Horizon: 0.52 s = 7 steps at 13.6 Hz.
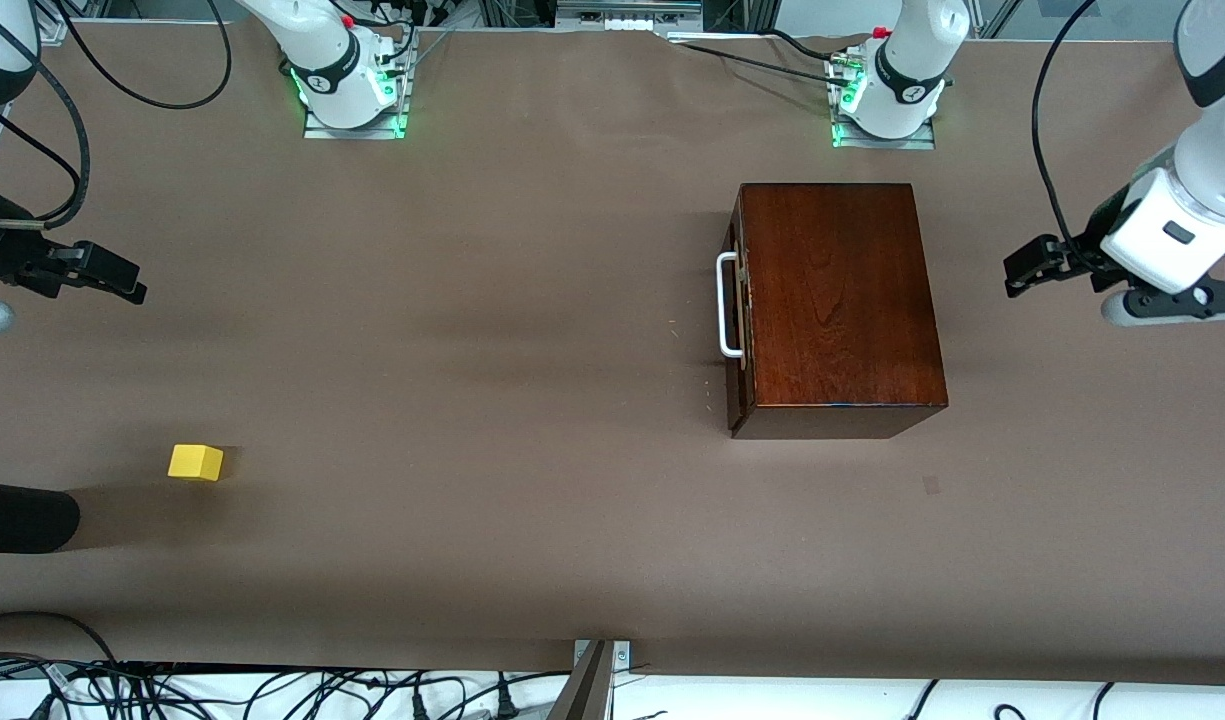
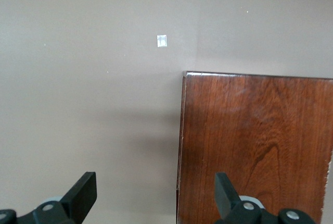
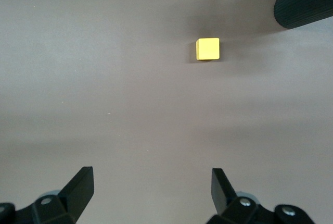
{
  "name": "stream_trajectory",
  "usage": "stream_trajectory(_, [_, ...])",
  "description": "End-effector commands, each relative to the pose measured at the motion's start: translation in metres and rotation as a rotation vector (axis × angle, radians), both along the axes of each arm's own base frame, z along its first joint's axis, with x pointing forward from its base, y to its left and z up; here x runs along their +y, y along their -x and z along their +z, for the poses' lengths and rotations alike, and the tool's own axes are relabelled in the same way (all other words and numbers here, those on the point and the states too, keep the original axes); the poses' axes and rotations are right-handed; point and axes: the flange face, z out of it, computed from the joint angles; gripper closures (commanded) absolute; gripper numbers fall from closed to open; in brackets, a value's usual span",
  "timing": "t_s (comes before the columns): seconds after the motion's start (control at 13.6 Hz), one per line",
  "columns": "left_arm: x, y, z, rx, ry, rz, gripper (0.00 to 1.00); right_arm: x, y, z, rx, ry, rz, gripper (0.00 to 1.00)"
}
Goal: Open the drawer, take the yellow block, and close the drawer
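One yellow block (image 1: 196,462), a small plain cube with no writing on it that we could see, lay on the brown table (image 1: 492,300) toward the right arm's end, nearer the front camera than the wooden box (image 1: 837,305). A dark rounded object (image 1: 22,516) lay just beside it, at the table's edge. The right gripper (image 1: 97,272) hung above the table well apart from the block, its fingers (image 3: 80,190) spread and holding nothing. We saw the drawer (image 1: 738,310) pushed flush into the glossy reddish-brown box, its white bar handle (image 1: 726,305) facing the right arm's end. No label showed on the box. The left gripper (image 1: 1034,264) hovered beside the box toward the left arm's end, released and empty.
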Motion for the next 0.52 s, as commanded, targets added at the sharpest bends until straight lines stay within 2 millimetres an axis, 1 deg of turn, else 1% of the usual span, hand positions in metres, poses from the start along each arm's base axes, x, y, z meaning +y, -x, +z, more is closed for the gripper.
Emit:
stream_trajectory(0.0, [0.0011,0.0180,0.0066,-0.026,0.019,-0.027,0.00,-0.0002,0.0045,0.0086,-0.004,-0.013,-0.012,0.00])
stream_trajectory(0.29, [-0.0019,0.0180,0.0092,-0.034,0.024,-0.029,0.00,0.0019,0.0044,0.0086,-0.004,-0.009,-0.008,0.00])
stream_trajectory(0.44, [0.0055,0.0178,0.0100,-0.035,0.026,-0.015,0.00,0.0007,0.0043,0.0101,-0.007,-0.014,-0.010,0.00])
